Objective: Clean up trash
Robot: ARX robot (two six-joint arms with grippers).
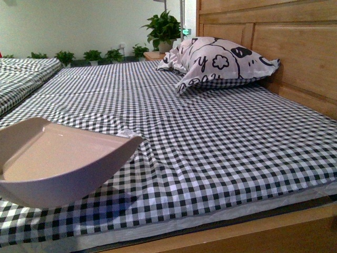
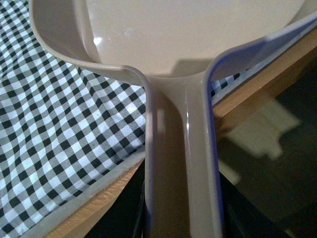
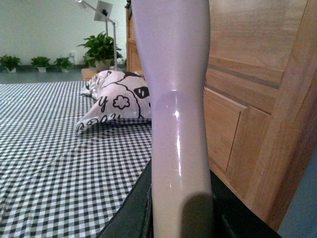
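Observation:
The pink-beige dustpan (image 1: 58, 158) hovers low over the checked bed at the near left, its mouth facing the pillow end. A small white wrinkly bit, the trash (image 1: 126, 134), peeks out just past the pan's far rim, mostly hidden by it. In the left wrist view my left gripper (image 2: 181, 218) is shut on the dustpan (image 2: 188, 44) by its long handle, above the bed's wooden edge. My right gripper (image 3: 181, 213) is shut on the pale glossy brush handle (image 3: 176, 99), which stands upright near the headboard. The brush head is out of view, and neither arm shows in the front view.
A black-and-white patterned pillow (image 1: 218, 63) leans against the wooden headboard (image 1: 295, 47) at the far right. The black-and-white checked sheet (image 1: 221, 142) covers the bed. Its wooden front rail (image 1: 237, 237) runs along the near edge. Potted plants (image 1: 163, 29) line the far wall.

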